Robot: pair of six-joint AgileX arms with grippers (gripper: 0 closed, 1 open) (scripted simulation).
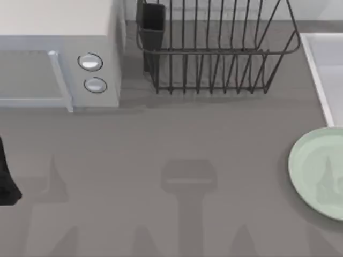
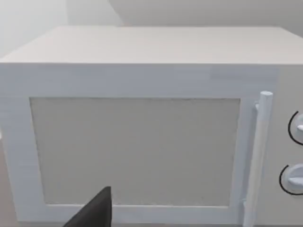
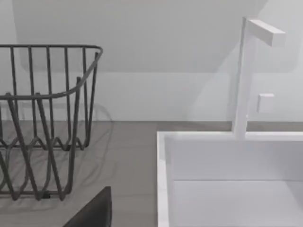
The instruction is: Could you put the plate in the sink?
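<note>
Plate (image 1: 320, 172): flat on the table at its right edge, just in front of the sink, untouched.
Sink (image 1: 323, 75): at the right rear, rim close to the plate, so the carry should be short.
Left gripper (image 1: 6, 179): parked at the table's left edge, facing the microwave (image 1: 59, 53); finger state I cannot tell.
Right gripper (image 3: 92, 210): looking at the sink and dish rack (image 1: 214, 48), probably hovering near the plate; fingers unclear.

Glossy smooth plate (image 1: 316, 171); black wire dish rack (image 1: 214, 48); matt table (image 1: 161, 160).
</note>
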